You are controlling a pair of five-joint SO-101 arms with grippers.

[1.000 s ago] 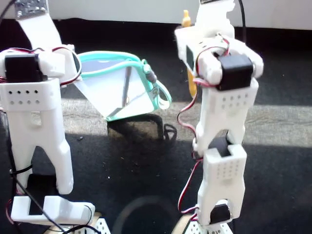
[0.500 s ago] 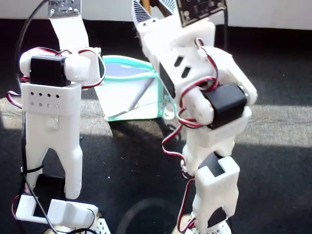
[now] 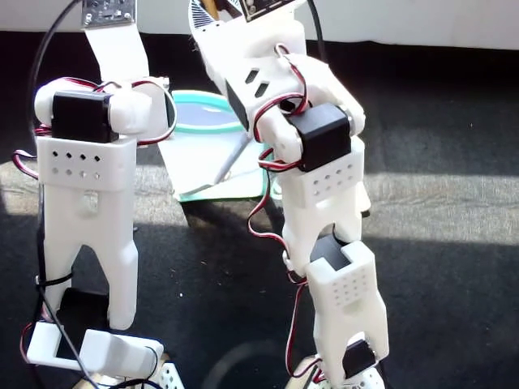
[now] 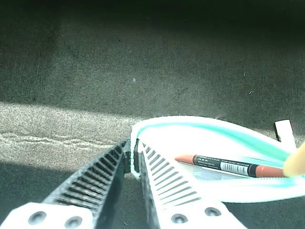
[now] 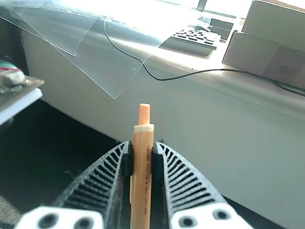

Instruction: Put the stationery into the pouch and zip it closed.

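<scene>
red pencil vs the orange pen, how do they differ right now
Colour: the red pencil is red with a dark labelled band; the orange pen is pale orange.
Place: the red pencil lies inside the open pouch; the orange pen is clamped in the right end effector.
Pose: the red pencil lies flat, ungripped; the orange pen runs along the end effector, its end poking out past it.
Both are slim writing sticks.

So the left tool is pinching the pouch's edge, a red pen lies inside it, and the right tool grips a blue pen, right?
Nearly. The right tool grips a pale orange pen, not a blue one, as the right wrist view shows. The rest stands: the left tool pinches the edge of the pouch, and a red pen lies inside it.
</scene>
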